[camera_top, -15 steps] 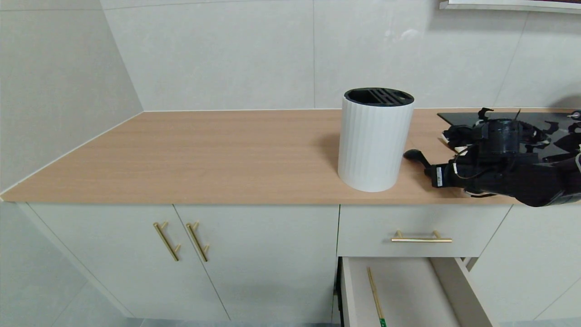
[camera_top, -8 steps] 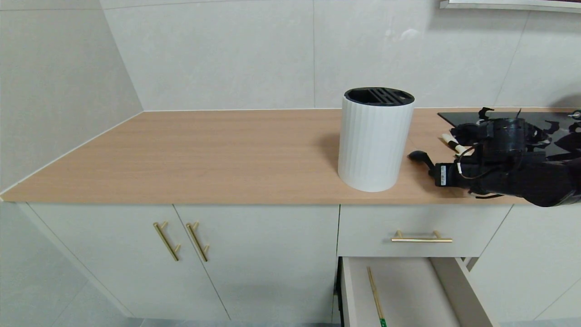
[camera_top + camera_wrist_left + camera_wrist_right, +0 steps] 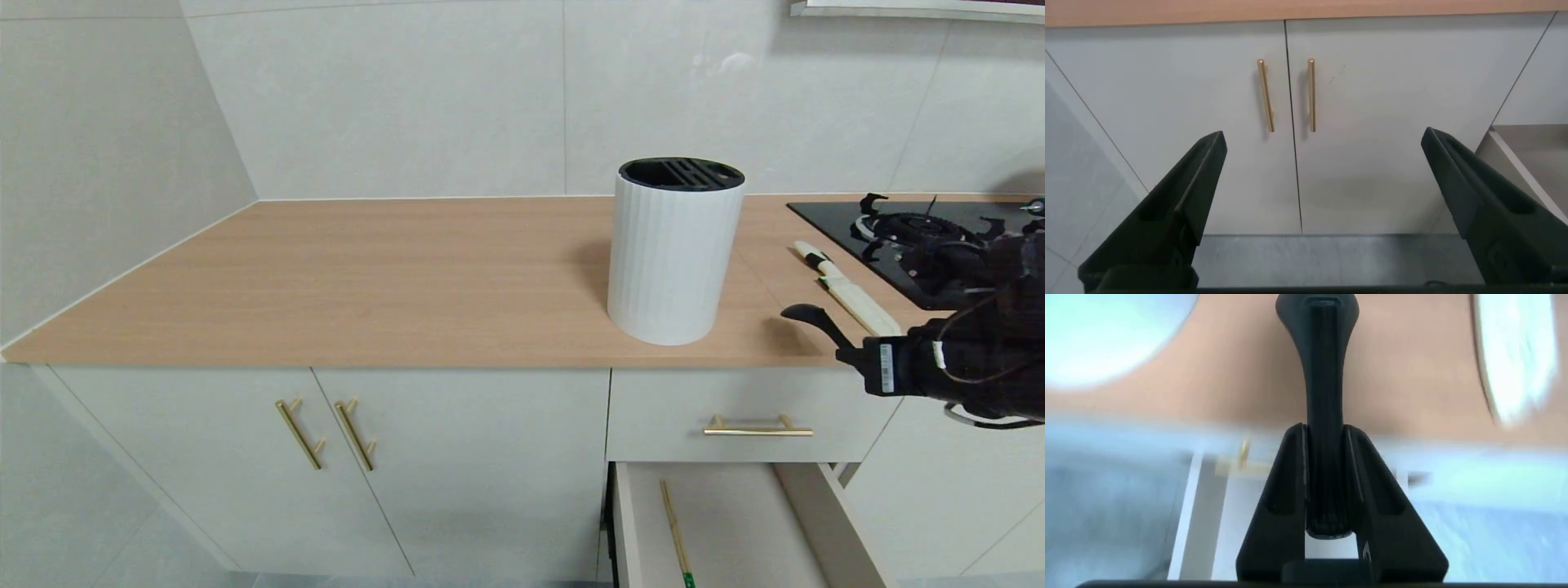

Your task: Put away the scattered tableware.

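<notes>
Right of the white ribbed cylindrical holder [image 3: 674, 253], the right gripper [image 3: 1325, 437] is clamping a slim black plastic utensil [image 3: 804, 314] by its shaft — likely light, stiff, slick.

Wooden countertop [image 3: 408, 278] bears white ribbed holder [image 3: 673, 253], pale knife [image 3: 849, 296], black hob [image 3: 824, 214]

"What is the left gripper [image 3: 1321, 137] facing?"

"Two pale cabinet doors [image 3: 1372, 122], both closed. There's a brass handle [image 3: 1263, 94] on one and a second handle [image 3: 1311, 94] on the other, both upright, just either side of the seam."

"And its fingers [image 3: 1176, 212]?"

"Black, spread wide apart."

"What else?"

"The counter's wooden edge [image 3: 1290, 10] runs above the doors, and a pulled-out drawer [image 3: 1531, 143] sits beside them."
</notes>
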Controlling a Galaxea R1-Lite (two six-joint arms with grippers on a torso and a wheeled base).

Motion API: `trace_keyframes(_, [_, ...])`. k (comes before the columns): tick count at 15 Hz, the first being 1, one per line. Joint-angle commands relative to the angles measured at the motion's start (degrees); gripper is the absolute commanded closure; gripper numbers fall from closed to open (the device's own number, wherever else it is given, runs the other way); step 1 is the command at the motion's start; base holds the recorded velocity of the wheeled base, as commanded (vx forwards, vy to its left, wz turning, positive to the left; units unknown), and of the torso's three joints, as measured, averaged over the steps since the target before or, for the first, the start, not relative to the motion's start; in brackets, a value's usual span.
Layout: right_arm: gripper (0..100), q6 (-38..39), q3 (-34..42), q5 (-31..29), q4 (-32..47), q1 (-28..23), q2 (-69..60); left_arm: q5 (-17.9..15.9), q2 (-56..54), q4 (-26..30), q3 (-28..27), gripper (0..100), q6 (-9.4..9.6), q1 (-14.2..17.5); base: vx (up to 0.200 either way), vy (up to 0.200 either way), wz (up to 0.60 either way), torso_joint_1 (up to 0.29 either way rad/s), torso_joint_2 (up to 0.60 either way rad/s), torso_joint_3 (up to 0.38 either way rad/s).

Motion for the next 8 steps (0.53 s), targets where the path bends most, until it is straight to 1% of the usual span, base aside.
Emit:
trace_keyframes(1, [100,-0.23,6.25,-0.87,1.75,4.18,-13.08,-0.02,0.00,0.02,0.00,0,-0.01,-0.07,0.000,0.000,0.00,0.000,0.00,0.000])
trace_keyframes(3, [100,-0.32,8.88,-1.31,4.56,5.85,-16.42,0.07,0.00,0.02,0.00,0,-0.01,0.02,0.000,0.000,0.00,0.000,0.00,0.000])
trace_keyframes(4, [100,-0.49,10.29,-0.52,4.82,5.85,-16.16,-0.02,0.00,0.02,0.00,0,-0.01,0.02,0.000,0.000,0.00,0.000,0.00,0.000])
trace_keyframes(8, [100,-0.49,11.26,-1.40,4.74,6.64,-11.76,0.07,0.00,0.02,0.00,0,-0.18,-0.07,0.000,0.000,0.00,0.000,0.00,0.000])
